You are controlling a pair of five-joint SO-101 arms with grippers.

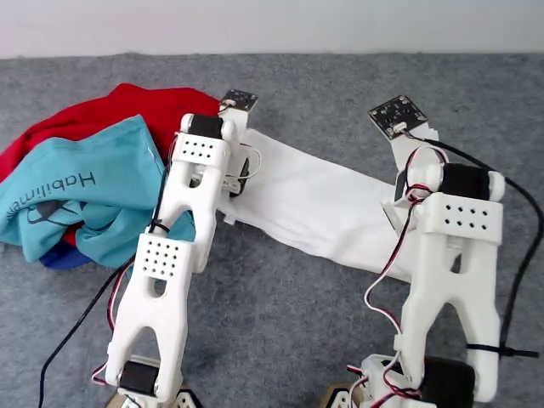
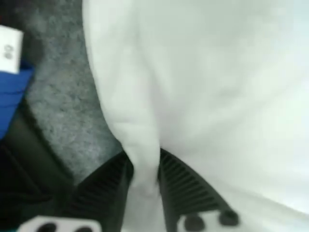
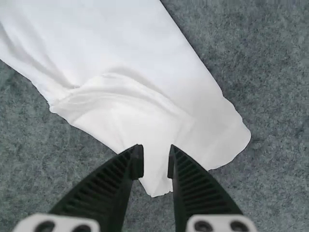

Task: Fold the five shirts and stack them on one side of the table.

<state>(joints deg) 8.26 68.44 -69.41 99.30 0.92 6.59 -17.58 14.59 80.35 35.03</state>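
the left arm rises from 7 o'clock on the grey worktop [image 1: 280,323] and leans in toward the centre, wrist tipped down. its left end effector [image 2: 145,162] is clenched on a raised fold of the white shirt [image 1: 314,204]. the right arm stands up from 5 o'clock, and its right end effector [image 3: 154,152] hovers part open above the shirt's hem edge. the shirt lies spread between them, running from 11 o'clock to 4 o'clock. at 9 o'clock a teal shirt [image 1: 93,195] lies heaped over a red shirt [image 1: 110,110] and a blue shirt [image 1: 55,255].
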